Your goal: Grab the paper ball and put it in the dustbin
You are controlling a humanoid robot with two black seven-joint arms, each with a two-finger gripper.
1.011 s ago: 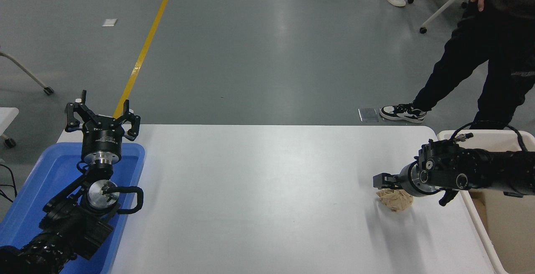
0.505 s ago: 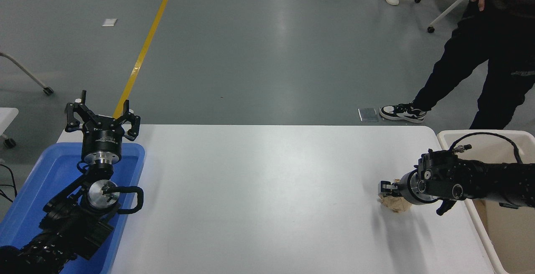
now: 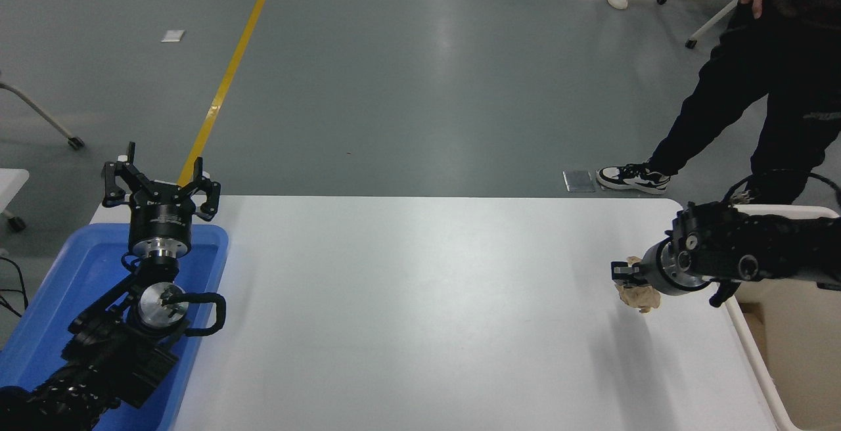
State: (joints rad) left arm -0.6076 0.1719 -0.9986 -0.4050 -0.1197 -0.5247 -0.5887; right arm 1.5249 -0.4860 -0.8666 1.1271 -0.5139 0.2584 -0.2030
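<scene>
Fingers of the right gripper seem clamped on the paper ball, which should clear the dustbin rim before letting go.

My right gripper is black with a silver wrist ring, and the paper ball in it is creased tan-brown. The table is plain white, the dustbin cream-beige, the tray solid blue.

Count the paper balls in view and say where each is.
1. The paper ball is gripped in the right claw, near the table's right edge beside the dustbin. The dustbin's inside is partly hidden.
</scene>
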